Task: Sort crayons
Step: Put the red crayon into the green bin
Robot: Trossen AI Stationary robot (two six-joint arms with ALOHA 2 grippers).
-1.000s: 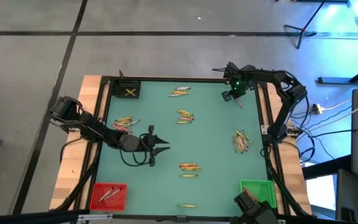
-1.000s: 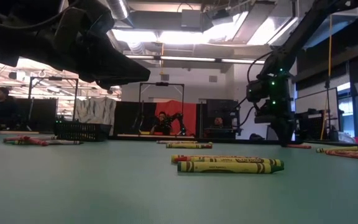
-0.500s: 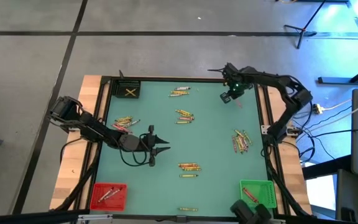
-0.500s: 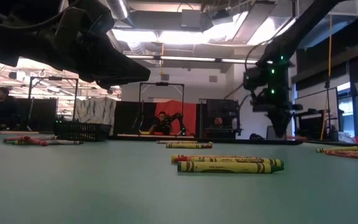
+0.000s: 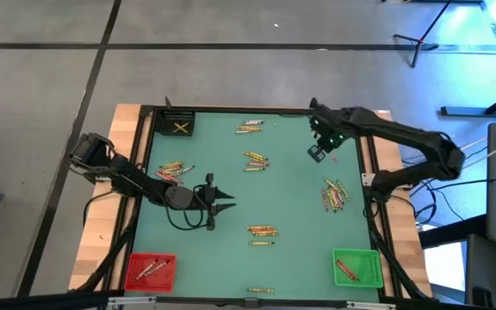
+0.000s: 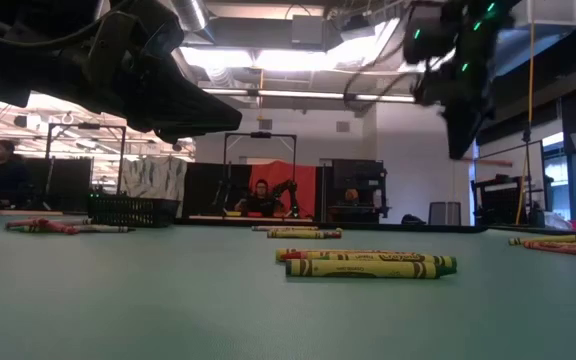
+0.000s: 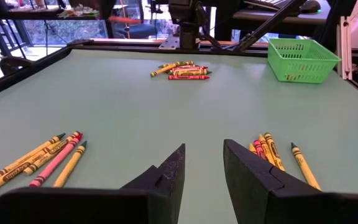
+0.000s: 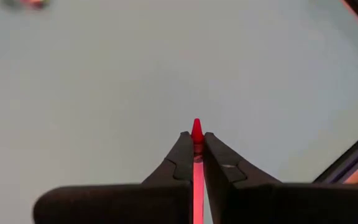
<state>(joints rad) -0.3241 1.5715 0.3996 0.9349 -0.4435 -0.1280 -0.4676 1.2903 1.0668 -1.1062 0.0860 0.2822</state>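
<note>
The sorting looks only begun: a few crayons lie in the red bin [image 5: 150, 270] and the green bin [image 5: 356, 267], while clusters [image 5: 255, 160] remain scattered across the mat and the black bin [image 5: 178, 126] shows none that I can make out; most of the job seems left. The right gripper [image 5: 316, 152] hangs above the mat's far right part, fingers pinched tight on a red crayon [image 8: 196, 134]; its wrist view shows that crayon, as do the overhead and low views. The left gripper [image 5: 211, 204] waits mid-left, fingers [image 7: 166, 177] partly apart and holding nothing; its wrist view shows loose crayons [image 7: 50, 157] on either side, which the low view shows too.
</note>
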